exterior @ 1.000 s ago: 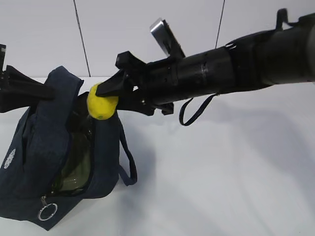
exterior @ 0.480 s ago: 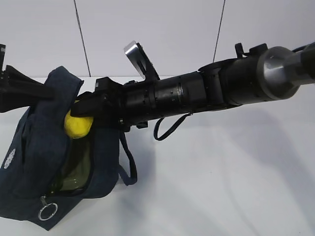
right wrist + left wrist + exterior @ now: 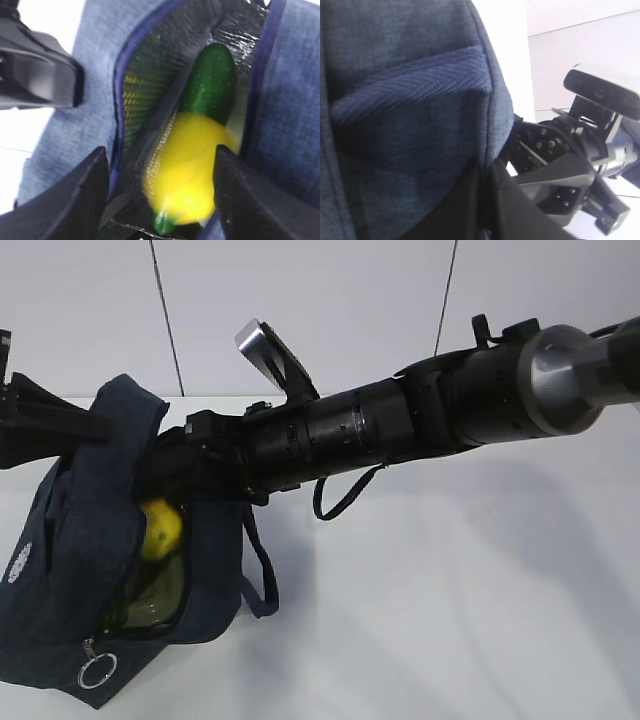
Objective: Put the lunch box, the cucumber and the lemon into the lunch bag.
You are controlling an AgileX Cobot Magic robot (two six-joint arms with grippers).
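All three items look to be in the bag [image 3: 80, 570]: lemon [image 3: 187, 167] on cucumber [image 3: 212, 80], box [image 3: 150, 605] beneath. Our right gripper [image 3: 160, 195] gapes empty above them; our left gripper [image 3: 482, 210] pinches the bag's edge.

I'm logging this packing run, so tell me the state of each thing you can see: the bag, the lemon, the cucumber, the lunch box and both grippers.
lunch bag: unzipped, mouth held open
lemon: inside the bag, blurred, free of the pads
cucumber: inside the bag, beneath the lemon
lunch box: inside the bag, partly visible
left gripper: shut on the bag's edge
right gripper: open, above the bag mouth
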